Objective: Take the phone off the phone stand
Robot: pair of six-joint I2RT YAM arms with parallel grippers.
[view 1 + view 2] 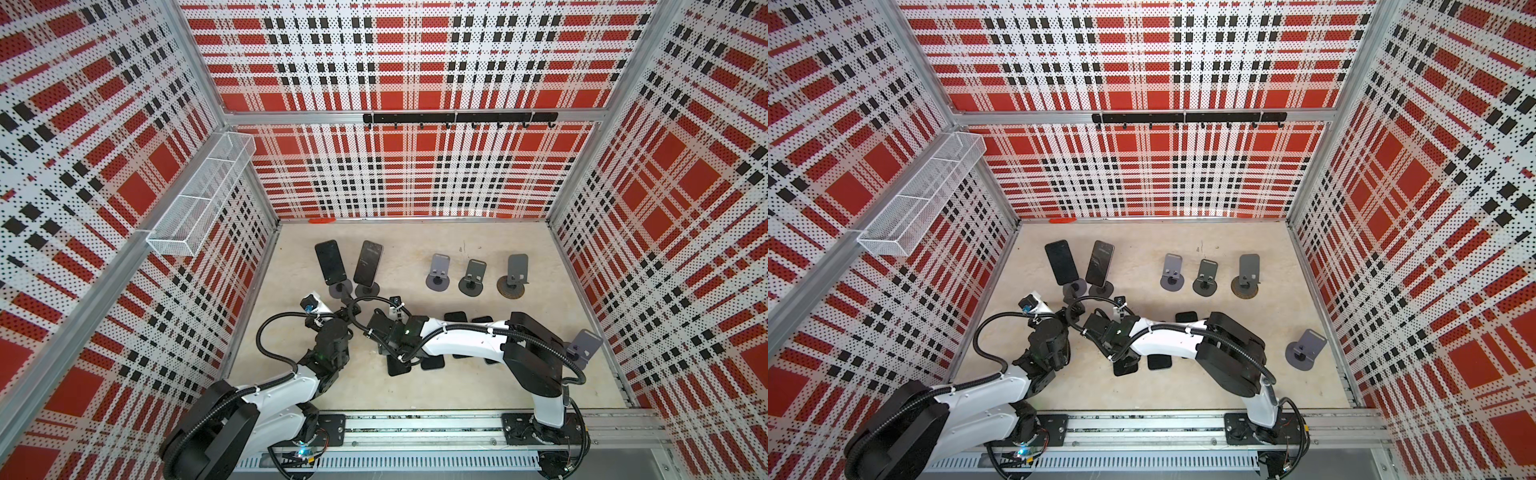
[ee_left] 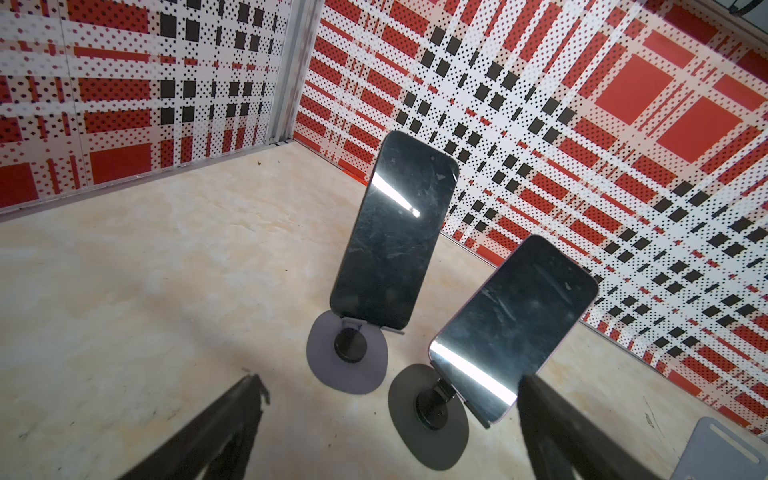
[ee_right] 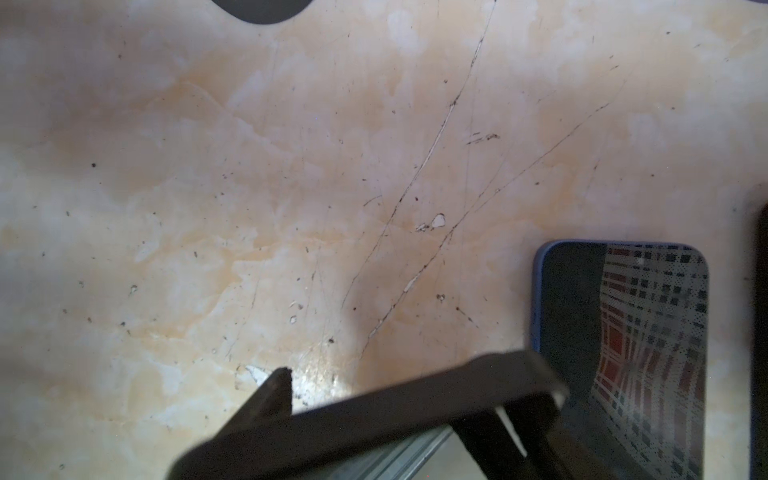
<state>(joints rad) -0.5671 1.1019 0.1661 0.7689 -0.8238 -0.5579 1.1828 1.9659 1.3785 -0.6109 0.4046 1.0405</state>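
Observation:
Two dark phones lean on round-based phone stands at the back left. The left phone (image 1: 330,260) (image 2: 395,232) sits on a grey phone stand (image 2: 349,357). The right phone (image 1: 368,263) (image 2: 515,328) sits on a darker phone stand (image 2: 428,411). My left gripper (image 1: 347,301) (image 2: 390,379) is open just in front of both stands, one finger (image 2: 540,407) close beside the right phone's lower corner. My right gripper (image 1: 392,353) (image 3: 407,395) hangs low over the table near the middle, shut on a black phone (image 3: 374,419) (image 1: 1125,368) held across its jaws.
Three empty grey stands (image 1: 438,272) (image 1: 473,277) (image 1: 515,276) line the back right, and another (image 1: 582,349) stands by the right wall. Several phones lie flat under the right arm (image 1: 455,318) (image 1: 432,363), one with a blue edge (image 3: 623,353). A wire basket (image 1: 199,199) hangs on the left wall.

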